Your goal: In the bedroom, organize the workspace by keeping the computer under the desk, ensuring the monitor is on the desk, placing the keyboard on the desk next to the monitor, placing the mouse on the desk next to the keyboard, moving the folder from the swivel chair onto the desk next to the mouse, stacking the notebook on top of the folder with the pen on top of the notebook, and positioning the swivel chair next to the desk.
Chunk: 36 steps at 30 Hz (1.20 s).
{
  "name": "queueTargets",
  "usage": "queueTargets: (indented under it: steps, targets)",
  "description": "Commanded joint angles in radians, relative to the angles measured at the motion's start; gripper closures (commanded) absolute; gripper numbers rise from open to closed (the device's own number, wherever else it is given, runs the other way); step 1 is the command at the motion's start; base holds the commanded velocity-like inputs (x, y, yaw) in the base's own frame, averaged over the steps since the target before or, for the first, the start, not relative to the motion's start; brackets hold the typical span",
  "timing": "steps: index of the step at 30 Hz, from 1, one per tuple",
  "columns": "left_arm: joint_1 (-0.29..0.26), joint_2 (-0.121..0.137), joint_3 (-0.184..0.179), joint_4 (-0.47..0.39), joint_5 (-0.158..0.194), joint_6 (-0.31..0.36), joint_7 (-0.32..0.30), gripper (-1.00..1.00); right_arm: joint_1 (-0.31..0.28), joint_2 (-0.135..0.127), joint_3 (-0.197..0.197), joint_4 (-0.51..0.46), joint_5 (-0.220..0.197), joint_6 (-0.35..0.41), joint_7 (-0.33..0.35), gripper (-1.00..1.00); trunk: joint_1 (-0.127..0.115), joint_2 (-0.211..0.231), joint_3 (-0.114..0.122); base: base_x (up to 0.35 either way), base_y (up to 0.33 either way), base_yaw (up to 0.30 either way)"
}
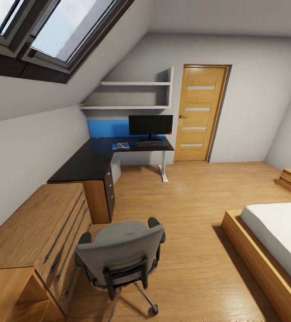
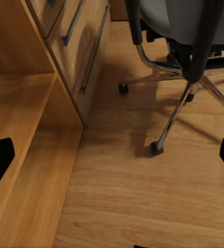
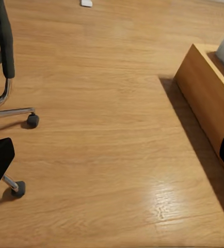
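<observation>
Grey swivel chair (image 1: 120, 255) near wooden drawers (image 1: 38, 232); no legible writing; both grippers' fingers spread wide.

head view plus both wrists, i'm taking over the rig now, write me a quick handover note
Left gripper and right gripper: open, empty, over the wooden floor.
Grey padded swivel chair: near the robot, beside the light wooden chest of drawers, away from the glossy black L-shaped desk.
Done: wide black monitor and slim keyboard on desk.
A small blue flat item lies left of the keyboard; too small to identify.
Left: chair to desk; other items unconfirmed.
</observation>
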<state>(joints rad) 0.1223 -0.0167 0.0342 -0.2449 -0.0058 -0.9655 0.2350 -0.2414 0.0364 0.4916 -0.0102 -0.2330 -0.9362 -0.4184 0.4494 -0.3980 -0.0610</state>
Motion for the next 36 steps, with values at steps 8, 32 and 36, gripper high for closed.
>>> queueTargets:
  steps: [8,32,36]
  targets:
    - [0.000,-0.008,0.003,-0.002,-0.001,-0.008,-0.002,-1.00,-0.001,0.001,0.016,0.002,-0.001,-0.006,-0.002,-1.00,0.001,-0.002,0.000,0.000,0.025,-0.145]
    - [0.000,-0.052,-0.005,-0.013,0.001,0.012,0.005,-1.00,-0.001,-0.004,0.012,0.001,-0.002,-0.004,0.000,-1.00,0.035,-0.065,-0.028,0.000,0.001,-0.003]
    - [0.000,-0.054,-0.005,-0.038,-0.003,0.042,-0.001,-1.00,-0.001,-0.004,0.011,0.001,-0.006,-0.004,0.000,-1.00,0.050,-0.093,-0.041,0.000,0.000,0.000]
